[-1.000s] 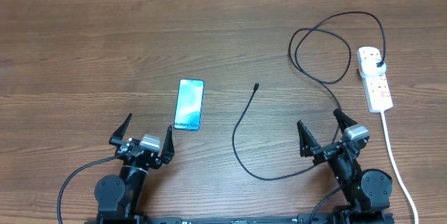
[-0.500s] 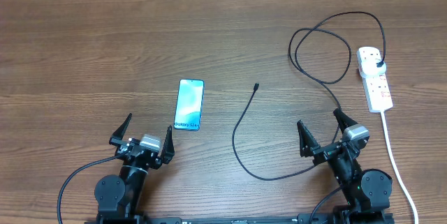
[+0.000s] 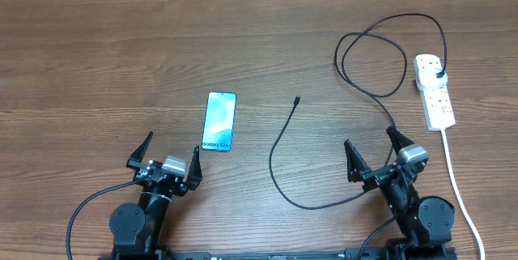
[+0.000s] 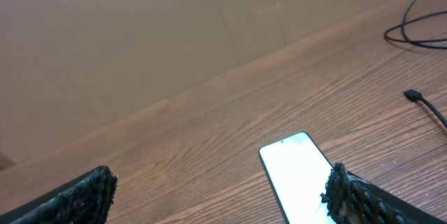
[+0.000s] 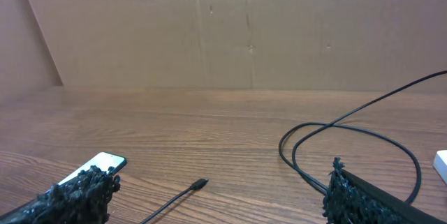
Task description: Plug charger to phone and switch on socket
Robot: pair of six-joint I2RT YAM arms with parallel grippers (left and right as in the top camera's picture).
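Note:
The phone (image 3: 219, 121) lies flat on the table, screen up, just ahead of my left gripper (image 3: 167, 151), which is open and empty. The phone also shows in the left wrist view (image 4: 297, 175) and the right wrist view (image 5: 101, 163). The charger cable (image 3: 279, 151) runs in loops from its loose connector tip (image 3: 298, 99) to its black plug (image 3: 438, 74), seated in the socket (image 3: 434, 91) at the right. My right gripper (image 3: 374, 153) is open and empty, standing over the cable. The tip shows in the right wrist view (image 5: 200, 183) and the left wrist view (image 4: 412, 95).
The socket's white cord (image 3: 458, 185) runs toward the front edge, right of my right arm. A brown cardboard wall (image 5: 244, 28) stands along the table's far edge.

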